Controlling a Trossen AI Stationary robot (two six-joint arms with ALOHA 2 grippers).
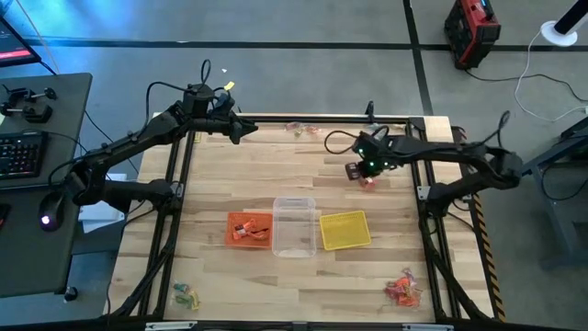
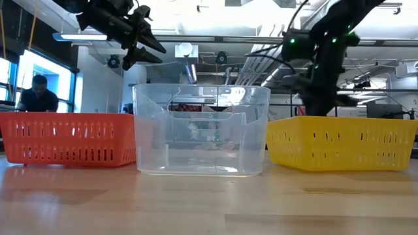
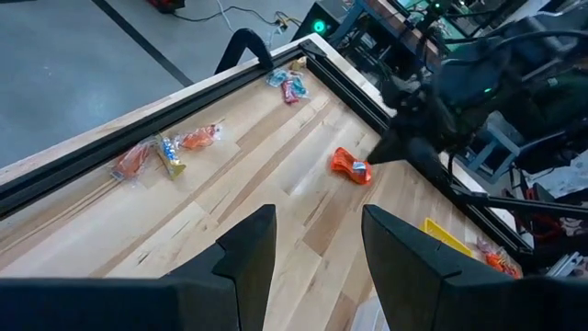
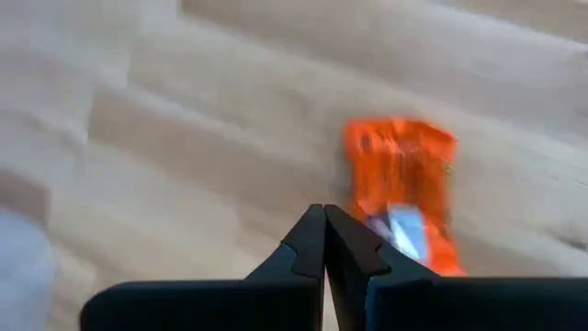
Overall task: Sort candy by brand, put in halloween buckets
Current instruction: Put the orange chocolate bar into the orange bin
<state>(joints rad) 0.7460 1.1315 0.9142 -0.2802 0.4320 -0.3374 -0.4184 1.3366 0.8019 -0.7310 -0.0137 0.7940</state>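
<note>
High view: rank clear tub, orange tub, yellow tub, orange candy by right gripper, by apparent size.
1. Clear tub
2-3. Orange tub and yellow tub look alike; not ranked.
4. Orange candy, far smaller.

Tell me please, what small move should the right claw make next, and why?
Probably open first. The right claw is shut and holds nothing, while the orange candy lies on the table just beside its tips. Opening, then shifting over the wrapper, would let it grasp. The left claw waits open near the far edge.
</note>
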